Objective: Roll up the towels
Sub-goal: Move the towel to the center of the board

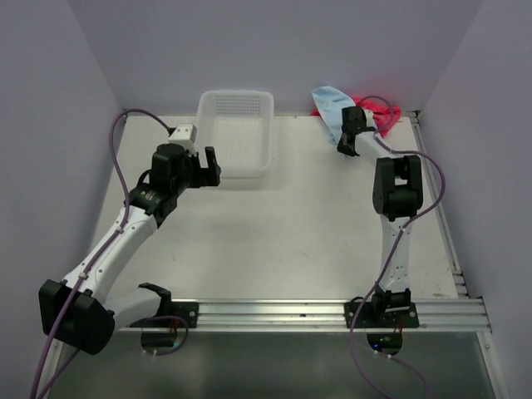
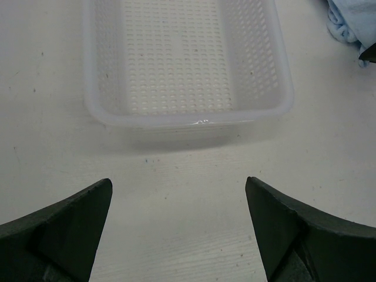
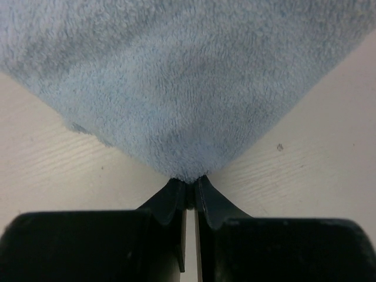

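Corner of the light blue towel sits pinched in the right tool, right of the white mesh basket; left tool gapes empty before it.

White plastic mesh basket upright toward far edge of pale table, metal rail along near edge, plain lilac walls

No writing, label, brand, number or sign can be read in any view (the blue towel, the mesh basket and the desk show only plain, unmarked surfaces).
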Robot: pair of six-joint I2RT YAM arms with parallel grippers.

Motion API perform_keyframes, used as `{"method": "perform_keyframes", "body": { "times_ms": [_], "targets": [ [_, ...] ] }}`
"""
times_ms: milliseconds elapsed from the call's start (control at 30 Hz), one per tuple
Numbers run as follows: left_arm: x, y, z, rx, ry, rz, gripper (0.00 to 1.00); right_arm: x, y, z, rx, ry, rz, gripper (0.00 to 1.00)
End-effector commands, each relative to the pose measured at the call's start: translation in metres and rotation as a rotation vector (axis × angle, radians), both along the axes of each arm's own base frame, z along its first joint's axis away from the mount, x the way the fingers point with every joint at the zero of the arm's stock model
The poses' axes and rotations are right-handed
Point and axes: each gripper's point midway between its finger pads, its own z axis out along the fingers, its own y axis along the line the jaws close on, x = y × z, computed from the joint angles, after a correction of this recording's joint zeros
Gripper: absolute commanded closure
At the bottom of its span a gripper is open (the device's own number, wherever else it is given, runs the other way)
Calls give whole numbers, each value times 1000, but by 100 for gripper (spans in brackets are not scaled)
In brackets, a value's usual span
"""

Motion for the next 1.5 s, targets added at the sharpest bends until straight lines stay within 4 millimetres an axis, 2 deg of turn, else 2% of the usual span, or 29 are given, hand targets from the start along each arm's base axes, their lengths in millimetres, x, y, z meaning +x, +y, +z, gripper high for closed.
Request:
{"method": "perform_keyframes", "body": {
  "times_ms": [0, 67, 167, 200, 300, 333, 400, 433, 500, 533, 567, 600, 633, 667, 733, 767, 833, 867, 933, 967, 1033, 1067, 1100, 1167, 1267, 1367, 1400, 1433, 1467],
  "targets": [
    [6, -2, 26, -26, -69, -18, 0, -5, 14, 52, 70, -78, 54, 97],
    [5, -2, 29, -32, -78, -20, 0, -10, 25, 74, 123, -111, 84, 100],
    [3, -2, 35, -41, -101, -27, 0, -19, 41, 98, 143, -137, 125, 100],
    [2, -1, 34, -40, -103, -26, 0, -22, 46, 123, 143, -175, 141, 100],
    [1, 3, 41, -35, -131, -14, 0, -31, 61, 163, 144, -225, 188, 100],
    [0, 3, 43, -34, -138, -12, 0, -38, 66, 188, 148, -264, 205, 100],
    [0, 5, 45, -30, -149, -6, 0, -52, 71, 211, 151, -280, 229, 100],
    [0, 6, 46, -30, -152, -4, 0, -65, 75, 241, 155, -329, 252, 100],
    [0, 6, 48, -32, -159, -5, 0, -90, 85, 252, 174, -330, 300, 100],
    [0, 5, 47, -31, -156, -9, 0, -111, 95, 279, 183, -387, 340, 100],
    [0, 5, 49, -33, -163, -10, 0, -126, 100, 290, 185, -417, 360, 100],
    [0, 3, 47, -37, -159, -20, 0, -143, 104, 274, 181, -388, 376, 100],
    [0, 2, 48, -39, -163, -23, 0, -158, 115, 277, 189, -398, 410, 100],
    [-1, 1, 50, -43, -167, -30, 0, -183, 112, 281, 204, -425, 417, 100],
    [-1, -2, 51, -54, -176, -44, 0, -210, 117, 279, 278, -423, 438, 100],
    [-2, -3, 49, -60, -173, -51, 0, -233, 113, 265, 302, -405, 438, 100],
    [-2, -6, 47, -63, -172, -61, 0, -256, 114, 252, 365, -396, 439, 99],
    [-2, -9, 45, -69, -164, -74, 0, -276, 111, 231, 389, -373, 444, 98],
    [-3, -13, 43, -75, -157, -87, 0, -290, 106, 204, 401, -340, 424, 98],
    [-4, -19, 39, -85, -143, -114, 0, -302, 102, 173, 397, -278, 411, 97],
    [-6, -27, 36, -96, -129, -146, 0, -315, 97, 157, 401, -247, 398, 89],
    [-8, -35, 34, -106, -116, -181, 0, -326, 97, 138, 410, -185, 398, 88],
    [-9, -37, 31, -112, -104, -185, 1, -330, 95, 135, 412, -181, 389, 87],
    [-21, -57, 21, -147, -67, -254, 1, -338, 93, 125, 415, -152, 384, 91],
    [-37, -75, -1, -193, 2, -306, 4, -345, 84, 123, 403, -147, 332, 95],
    [-54, -94, -12, -166, 15, -318, 5, -349, 77, 117, 414, -141, 265, 95],
    [-61, -104, -12, -158, 10, -336, 5, -350, 76, 116, 427, -139, 238, 95],
    [-77, -126, -10, -155, 2, -404, 5, -351, 74, 113, 425, -136, 219, 94],
    [-81, -133, -13, -133, -10, -415, 5, -352, 73, 110, 430, -132, 207, 93]
  ]
}}
